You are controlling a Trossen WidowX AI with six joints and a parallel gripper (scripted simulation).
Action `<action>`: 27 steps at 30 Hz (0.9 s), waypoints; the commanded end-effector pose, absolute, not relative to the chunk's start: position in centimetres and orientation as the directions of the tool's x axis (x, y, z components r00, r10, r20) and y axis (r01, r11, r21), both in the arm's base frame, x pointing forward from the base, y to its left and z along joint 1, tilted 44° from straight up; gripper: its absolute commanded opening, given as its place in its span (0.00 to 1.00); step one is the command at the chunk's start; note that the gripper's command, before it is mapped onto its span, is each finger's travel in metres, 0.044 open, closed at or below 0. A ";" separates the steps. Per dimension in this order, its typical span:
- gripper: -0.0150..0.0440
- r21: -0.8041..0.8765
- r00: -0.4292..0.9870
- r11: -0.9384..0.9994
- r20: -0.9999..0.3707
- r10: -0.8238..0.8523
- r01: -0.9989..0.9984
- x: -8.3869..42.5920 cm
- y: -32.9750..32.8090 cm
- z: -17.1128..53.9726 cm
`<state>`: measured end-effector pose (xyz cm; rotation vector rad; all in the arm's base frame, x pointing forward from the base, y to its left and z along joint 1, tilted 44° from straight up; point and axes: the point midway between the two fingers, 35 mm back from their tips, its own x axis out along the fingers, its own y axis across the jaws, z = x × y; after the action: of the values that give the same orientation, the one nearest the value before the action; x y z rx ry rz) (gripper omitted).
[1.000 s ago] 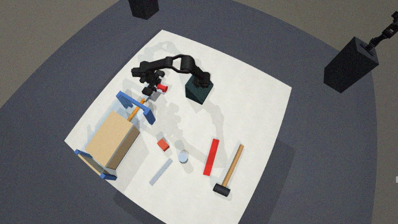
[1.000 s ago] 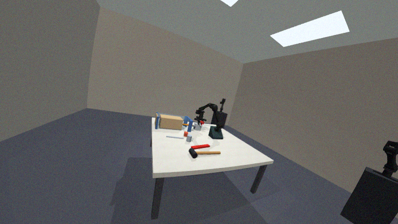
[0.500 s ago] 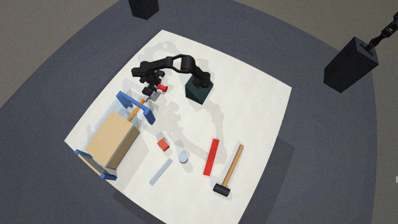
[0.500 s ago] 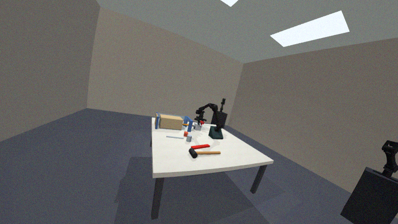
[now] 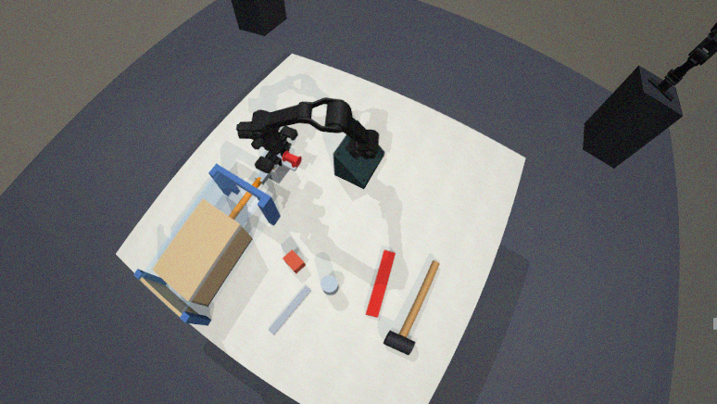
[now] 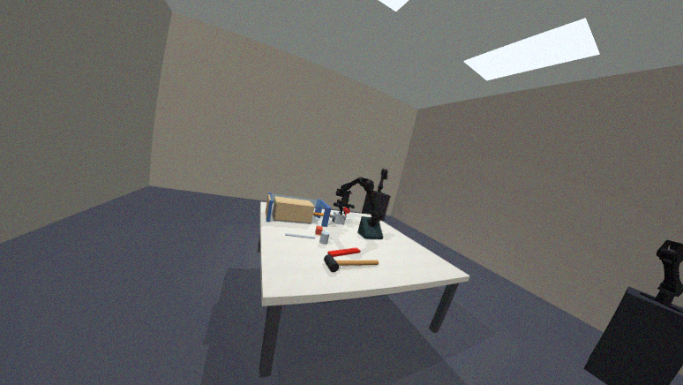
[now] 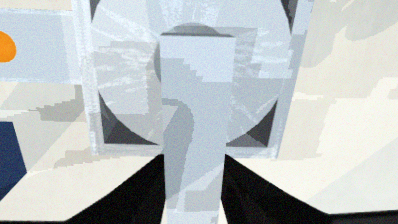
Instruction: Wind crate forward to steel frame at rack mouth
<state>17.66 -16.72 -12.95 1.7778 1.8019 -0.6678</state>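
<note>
My gripper [image 5: 271, 156] [image 7: 192, 162] is shut on the winch handle, a pale grey bar [image 7: 197, 115] with a red knob [image 5: 292, 158] [image 6: 346, 210]. It is over the grey winch [image 6: 340, 219] [image 7: 122, 90]. The bar's far end lies over the middle of the winch top; the square key and hole are hidden. The tan crate [image 5: 197, 248] [image 6: 294, 210] sits flat inside the clear-panelled cubby. An orange strap [image 5: 245, 198] [image 7: 6, 47] runs from its front toward the winch. A gap separates the crate's front from the blue frame [image 5: 240, 182] [image 6: 328, 215] at the mouth.
On the bench [image 5: 451, 175] are a red block [image 5: 294, 261], a grey cylinder [image 5: 329, 284], a grey flat bar [image 5: 290, 309], a red bar [image 5: 381, 284] and a black-headed mallet [image 5: 399, 342]. The arm's dark base [image 5: 357, 163] stands right of the winch in the top view.
</note>
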 end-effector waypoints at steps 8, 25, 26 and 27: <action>0.25 0.054 -0.012 0.064 -0.667 0.745 0.996 17.5 -16.5 -13.3; 0.25 0.086 -0.017 0.099 -0.667 0.744 0.991 17.3 -16.5 -13.3; 0.25 0.086 -0.017 0.099 -0.667 0.744 0.991 17.3 -16.5 -13.3; 0.25 0.086 -0.017 0.099 -0.667 0.744 0.991 17.3 -16.5 -13.3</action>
<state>17.39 -16.72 -12.95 1.7105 1.8113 -0.5759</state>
